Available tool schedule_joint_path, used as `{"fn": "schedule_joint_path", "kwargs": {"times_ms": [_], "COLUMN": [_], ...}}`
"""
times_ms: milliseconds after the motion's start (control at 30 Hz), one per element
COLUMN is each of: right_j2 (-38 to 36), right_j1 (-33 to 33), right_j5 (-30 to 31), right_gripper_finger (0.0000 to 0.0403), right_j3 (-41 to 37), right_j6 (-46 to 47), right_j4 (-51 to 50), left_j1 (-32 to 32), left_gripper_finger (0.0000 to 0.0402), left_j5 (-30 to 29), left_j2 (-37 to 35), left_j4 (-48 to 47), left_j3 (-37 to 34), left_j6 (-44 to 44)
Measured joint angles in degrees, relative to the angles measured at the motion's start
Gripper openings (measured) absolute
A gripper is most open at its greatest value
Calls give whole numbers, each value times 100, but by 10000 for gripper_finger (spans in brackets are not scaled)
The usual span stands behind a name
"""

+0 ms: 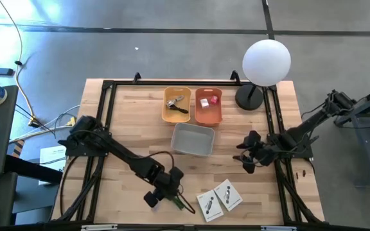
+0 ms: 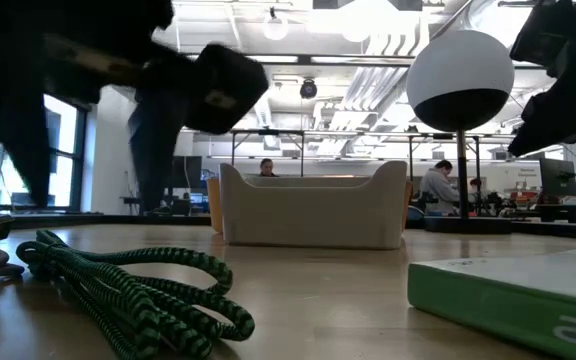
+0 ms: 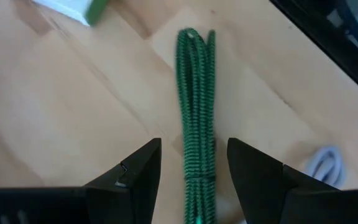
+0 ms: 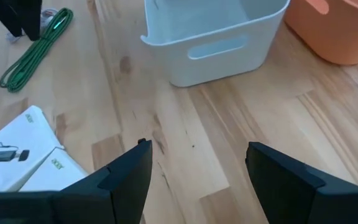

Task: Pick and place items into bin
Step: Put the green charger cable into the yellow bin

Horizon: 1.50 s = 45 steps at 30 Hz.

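A bundle of green-and-black braided cord lies flat on the wooden table near its front edge. My left gripper slants down over the cord's far end. It is open, with one finger on each side of the cord and a gap showing on both sides. Two white flat packets lie side by side to the cord's right. My right gripper hangs open above the table's right side, with nothing between its fingers. A grey bin stands at mid-table.
Two orange bins with small objects inside stand behind the grey bin. A lamp with a white globe stands at the back right. A black frame runs along the table's edges. Bare wood lies between the grey bin and the packets.
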Motion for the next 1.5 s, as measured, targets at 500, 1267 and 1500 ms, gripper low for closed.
{"fn": "schedule_joint_path", "kwargs": {"times_ms": [500, 1267, 1500], "right_j2": [0, -20, -20], "right_j1": [359, 436, 436], "right_j5": [259, 509, 504], "right_gripper_finger": [247, 247, 247], "right_j3": [0, 0, -2], "right_j6": [418, 427, 427], "right_j4": [-230, -393, -396], "left_j1": [0, 15, 382], "left_gripper_finger": [159, 13, 11], "left_j5": [-37, -400, -688], "left_j2": [379, 330, 330], "left_j4": [-429, -689, -937], "left_j3": [14, 436, 1077], "left_j6": [-17, -207, -189]}}
